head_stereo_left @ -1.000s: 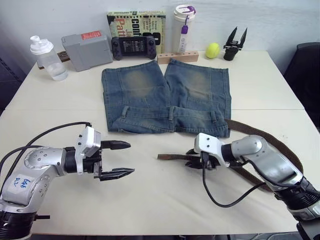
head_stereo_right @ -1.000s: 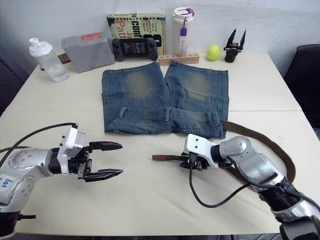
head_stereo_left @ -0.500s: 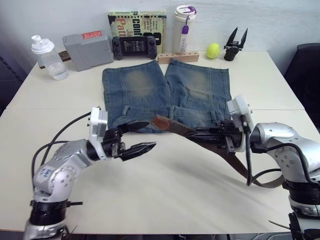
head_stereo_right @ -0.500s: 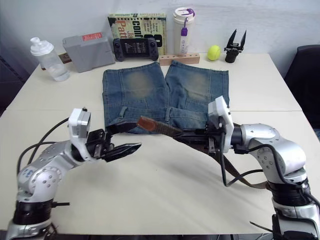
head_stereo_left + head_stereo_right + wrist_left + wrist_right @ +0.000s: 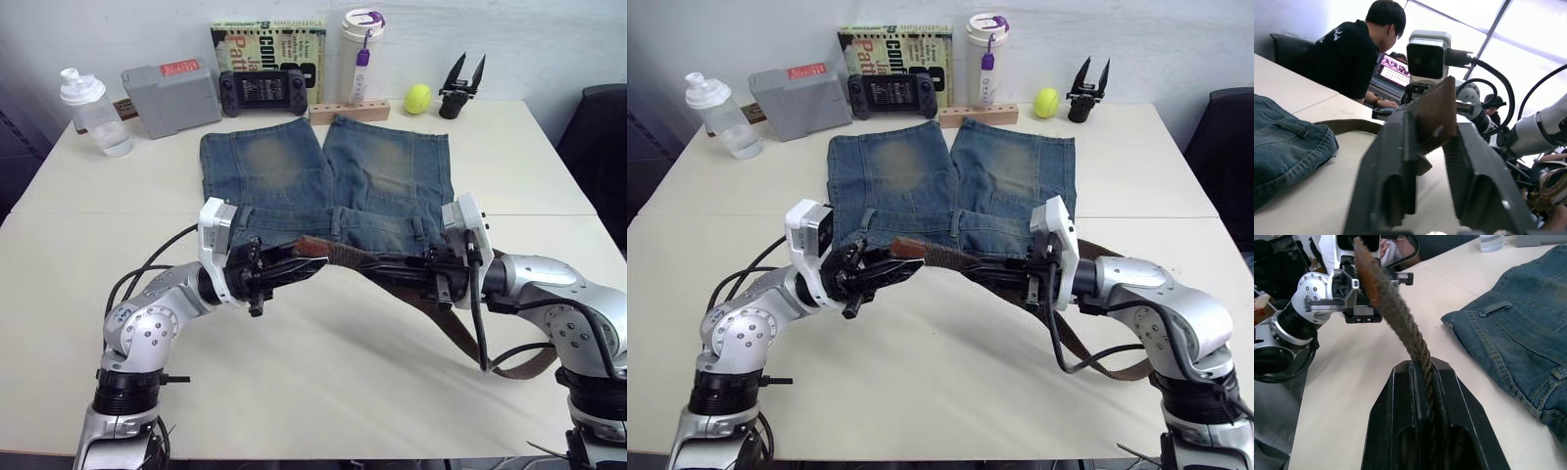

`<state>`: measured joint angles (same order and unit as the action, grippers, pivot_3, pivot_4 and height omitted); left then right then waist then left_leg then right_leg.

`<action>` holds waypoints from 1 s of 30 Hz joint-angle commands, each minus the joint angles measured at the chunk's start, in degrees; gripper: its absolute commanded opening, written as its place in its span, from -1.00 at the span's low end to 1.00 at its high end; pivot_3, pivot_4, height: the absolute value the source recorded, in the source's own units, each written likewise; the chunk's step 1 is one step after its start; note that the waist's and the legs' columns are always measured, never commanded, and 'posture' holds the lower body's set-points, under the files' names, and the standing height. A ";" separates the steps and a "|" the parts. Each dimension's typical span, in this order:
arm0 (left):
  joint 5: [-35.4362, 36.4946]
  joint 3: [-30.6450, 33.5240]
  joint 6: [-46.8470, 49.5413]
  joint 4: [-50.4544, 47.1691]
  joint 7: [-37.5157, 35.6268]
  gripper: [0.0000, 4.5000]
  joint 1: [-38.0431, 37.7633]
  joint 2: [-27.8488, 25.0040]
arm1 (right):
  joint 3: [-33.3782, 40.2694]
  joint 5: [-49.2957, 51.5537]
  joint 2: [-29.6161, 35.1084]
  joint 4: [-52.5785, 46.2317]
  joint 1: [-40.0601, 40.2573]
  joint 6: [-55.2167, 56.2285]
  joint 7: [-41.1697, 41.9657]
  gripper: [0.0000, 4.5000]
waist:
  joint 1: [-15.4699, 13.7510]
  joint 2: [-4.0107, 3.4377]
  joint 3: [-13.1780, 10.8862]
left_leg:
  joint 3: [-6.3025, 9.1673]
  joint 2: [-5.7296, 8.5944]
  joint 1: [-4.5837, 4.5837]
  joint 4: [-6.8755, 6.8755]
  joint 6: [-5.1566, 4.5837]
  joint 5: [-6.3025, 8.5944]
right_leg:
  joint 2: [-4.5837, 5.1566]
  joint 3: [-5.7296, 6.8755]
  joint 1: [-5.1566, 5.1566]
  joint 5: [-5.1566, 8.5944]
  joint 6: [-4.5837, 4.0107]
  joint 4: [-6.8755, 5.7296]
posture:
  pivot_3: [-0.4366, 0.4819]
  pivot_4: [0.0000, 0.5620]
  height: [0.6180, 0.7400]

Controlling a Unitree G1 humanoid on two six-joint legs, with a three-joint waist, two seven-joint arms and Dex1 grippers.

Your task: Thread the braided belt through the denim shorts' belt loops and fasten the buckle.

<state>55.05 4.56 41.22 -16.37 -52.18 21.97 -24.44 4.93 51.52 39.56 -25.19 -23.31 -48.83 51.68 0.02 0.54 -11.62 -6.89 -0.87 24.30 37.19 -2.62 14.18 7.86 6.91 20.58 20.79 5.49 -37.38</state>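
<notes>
Left eye view: the table (image 5: 323, 392) is seen with the denim shorts (image 5: 326, 186) laid flat on it, legs pointing toward the far edge and waistband toward the robot. The braided belt (image 5: 392, 269) is held off the table just in front of the waistband, spanning between the two grippers; its remaining length is trailed past the right arm in a loop that lies on the table at the right. The right gripper (image 5: 416, 275) is clenched on the woven strap, which is seen in the right wrist view pinched between the two black fingers (image 5: 1400, 396) and rising away toward the other arm. The left gripper (image 5: 294, 268) is closing on the belt's tan leather tip (image 5: 1432, 115), which is shown in the left wrist view between both fingers (image 5: 1388, 161). One belt loop (image 5: 336, 219) is noted at the middle of the waistband, just behind the raised strap. The buckle cannot be made out. Along the far edge are recorded a book (image 5: 266, 44), a grey box (image 5: 171, 96), a game controller (image 5: 265, 90), a tumbler (image 5: 360, 49), a shaker bottle (image 5: 90, 113) and a yellow ball (image 5: 416, 98). A seated person (image 5: 1352, 54) is visible in the left wrist view.
</notes>
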 commanded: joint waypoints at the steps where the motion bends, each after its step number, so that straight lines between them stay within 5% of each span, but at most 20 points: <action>1: 2.45 1.03 1.31 1.38 -1.64 -0.96 1.55 -0.66 | 0.76 2.14 -1.87 -3.89 1.27 -0.32 -3.70 -1.00 | 0.04 0.00 0.00 | 0.00 0.00 0.00 0.00 0.00 0.00 | 0.00 0.00 0.00 0.00 0.00 0.00 | -0.05 -0.47 0.25; 3: 2.58 0.95 1.72 2.08 -1.63 -0.96 2.26 -0.57 | 2.36 5.17 -3.69 -4.57 2.61 -2.09 -7.71 -1.00 | 0.00 0.01 -0.01 | 0.00 0.00 0.00 0.00 0.00 0.00 | -0.01 0.00 0.00 0.00 0.00 -0.01 | -0.05 -0.47 0.25; 7: 2.84 1.35 2.44 2.91 -1.60 -1.00 2.88 -0.46 | 7.60 10.72 -6.09 -5.80 6.43 -2.55 -13.96 -0.40 | -0.19 0.04 -0.02 | 0.02 0.00 0.01 0.00 0.01 0.00 | 0.00 0.00 0.00 0.00 0.00 0.00 | -0.05 -0.47 0.25; 13: 2.41 0.88 2.76 3.11 -2.05 -1.00 3.42 -0.05 | 22.19 37.65 -16.25 -9.07 25.22 5.04 -31.32 0.95 | -1.15 0.13 -0.02 | 0.09 0.02 0.05 -0.12 -0.02 0.02 | -0.02 0.03 -0.05 0.00 0.00 0.20 | -0.05 -0.47 0.25; 20: 2.93 0.89 3.37 3.01 -0.78 -1.00 3.88 1.74 | 9.55 44.42 -20.48 -19.95 37.80 5.26 -33.63 0.98 | -0.60 0.10 -0.02 | 0.04 -0.06 0.04 -0.16 -0.01 0.07 | -0.13 -0.07 0.03 0.01 0.00 0.16 | -0.05 -0.47 0.25; 24: 4.15 1.37 4.27 2.08 1.33 -1.00 3.86 3.24 | -0.70 35.81 -22.85 -18.63 36.47 5.73 -34.24 0.98 | -0.15 0.11 -0.01 | 0.04 -0.08 0.04 -0.19 0.04 0.08 | -0.16 -0.10 0.06 0.03 -0.04 0.17 | -0.05 -0.47 0.25; 30: 4.88 1.61 4.58 -0.06 4.52 -1.00 2.91 4.62 | 1.96 35.84 -23.27 -14.82 31.02 10.85 -32.99 0.98 | -0.35 0.12 -0.01 | 0.05 -0.04 0.06 -0.15 0.07 0.09 | -0.13 -0.09 0.05 0.03 -0.03 0.21 | -0.05 -0.47 0.25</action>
<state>58.44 5.69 45.80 -13.60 -48.05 24.97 -19.95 4.15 85.76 15.78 -39.46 8.39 -40.40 17.74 -0.33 0.66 -11.63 -6.85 -0.91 24.36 37.04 -2.55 14.28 7.73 6.82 20.63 20.82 5.46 -37.15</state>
